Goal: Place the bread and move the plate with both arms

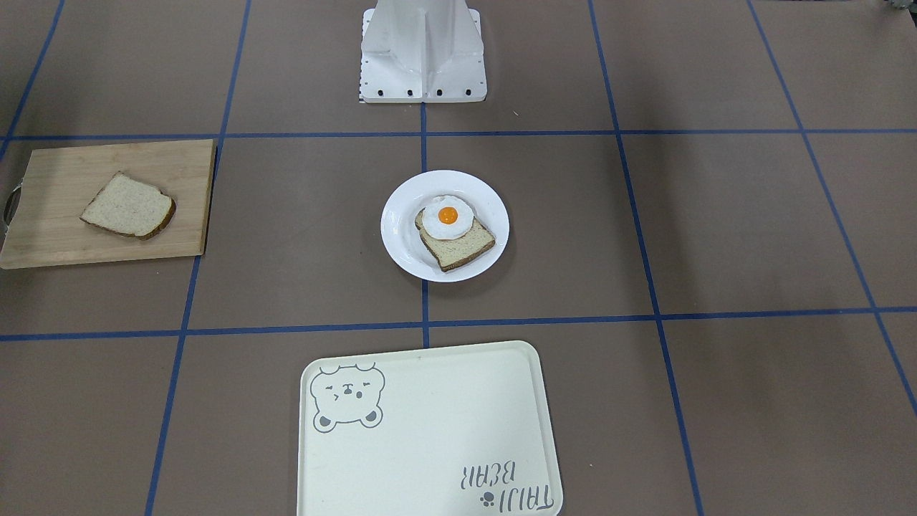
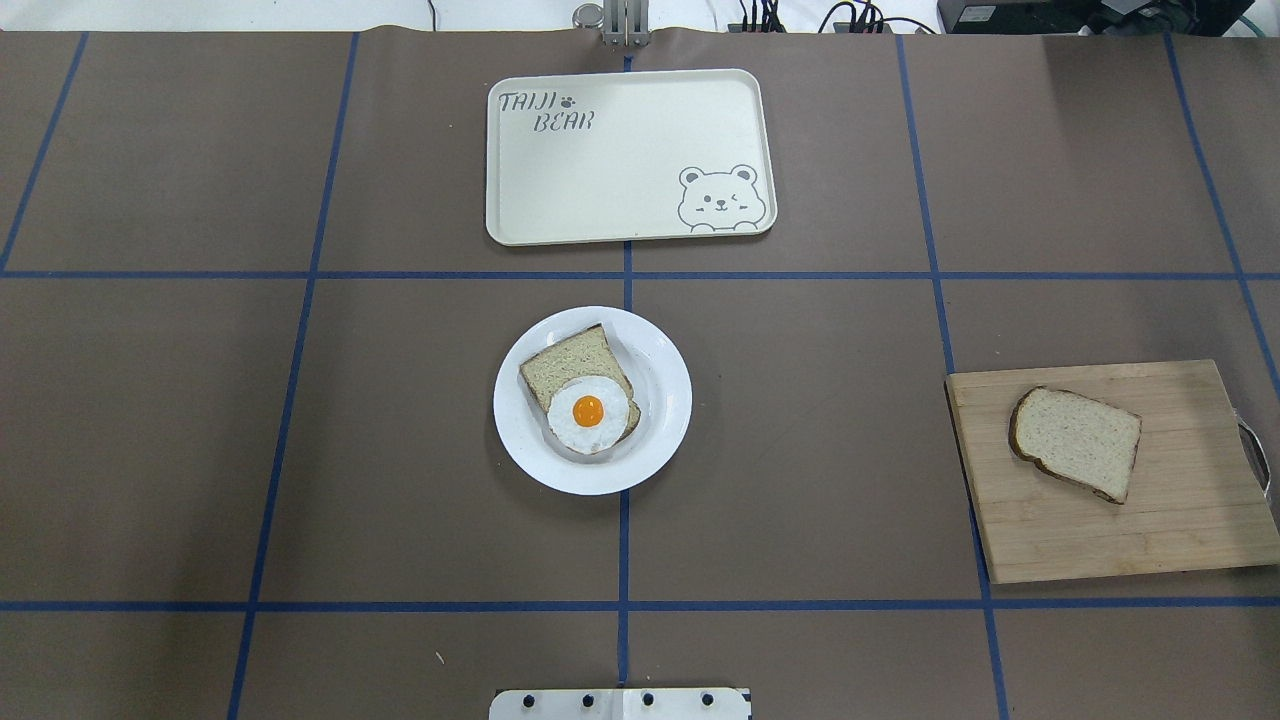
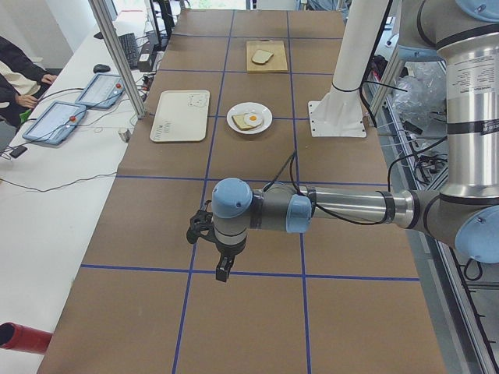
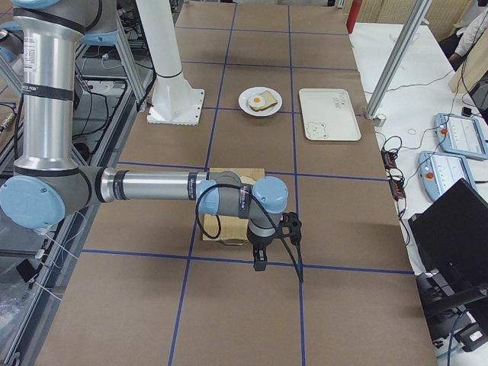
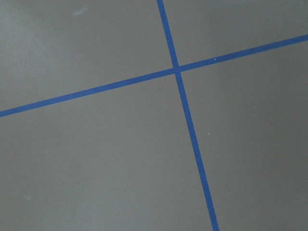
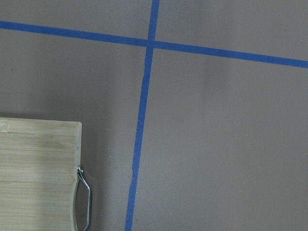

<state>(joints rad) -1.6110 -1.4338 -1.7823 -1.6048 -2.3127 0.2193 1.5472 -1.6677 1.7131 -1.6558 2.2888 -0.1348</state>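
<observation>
The plain bread (image 2: 1078, 442) lies on a wooden cutting board (image 2: 1150, 520) at the table's right side; it also shows in the front view (image 1: 129, 206). The white plate (image 2: 660, 440) sits mid-table and bears a second slice with a fried egg (image 2: 588, 410). Neither gripper shows in the overhead or front view. My left gripper (image 3: 223, 273) hangs over bare table far from the plate. My right gripper (image 4: 259, 264) hangs just beyond the board's handle end, and the board's corner (image 6: 33, 173) shows in its wrist view. I cannot tell whether either is open or shut.
A cream tray with a bear drawing (image 2: 620, 160) lies beyond the plate, on the far side from the robot. The white robot base (image 1: 423, 57) stands behind the plate. Blue tape lines grid the brown table.
</observation>
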